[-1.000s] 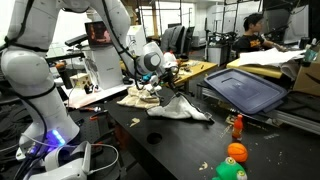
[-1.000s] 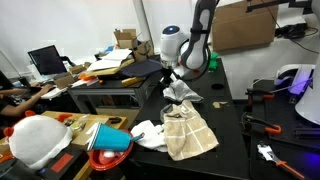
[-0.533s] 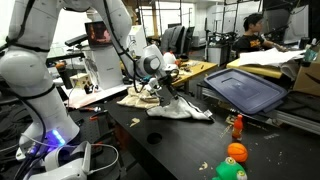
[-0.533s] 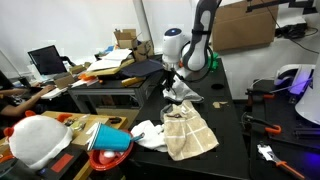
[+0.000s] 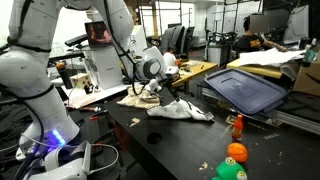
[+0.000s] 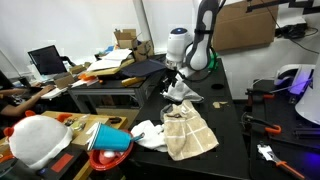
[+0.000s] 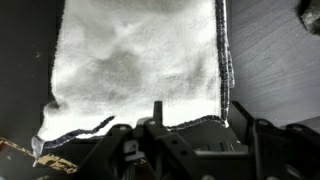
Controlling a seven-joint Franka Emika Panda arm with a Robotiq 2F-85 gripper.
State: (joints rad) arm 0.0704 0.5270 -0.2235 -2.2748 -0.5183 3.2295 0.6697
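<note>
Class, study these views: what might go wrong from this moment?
The gripper hangs just above the towel, so the hem could snag on a finger and lift with it. In an exterior view the towel seems to touch a second cloth, so dragging one may shift both.

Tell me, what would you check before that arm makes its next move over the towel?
1. Jaws of the gripper apart: ok.
2. Nothing held: ok, the white towel lies spread on the table.
3. Towel's near hem free of the fingers: cannot tell.
4. Orange bottle far from the gripper: ok.
5. Beige cloth apart from the gripper: ok.
</note>
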